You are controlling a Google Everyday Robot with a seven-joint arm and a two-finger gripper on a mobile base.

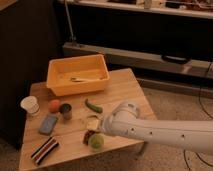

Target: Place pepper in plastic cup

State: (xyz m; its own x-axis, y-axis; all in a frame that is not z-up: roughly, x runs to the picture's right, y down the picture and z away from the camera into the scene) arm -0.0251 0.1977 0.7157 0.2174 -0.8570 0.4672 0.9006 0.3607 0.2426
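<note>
Gripper (93, 123) sat between pepper (93, 106) and green cup (96, 142), metal cup (65, 111) to its left; its jaws were open; whether they held anything could not be told.

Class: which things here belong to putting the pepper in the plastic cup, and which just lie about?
Belong: pepper, plastic cup, gripper between them.
Lying about: yellow bin, white paper cup, orange fruit, metal cup, blue block, striped packet, dark red item.
</note>
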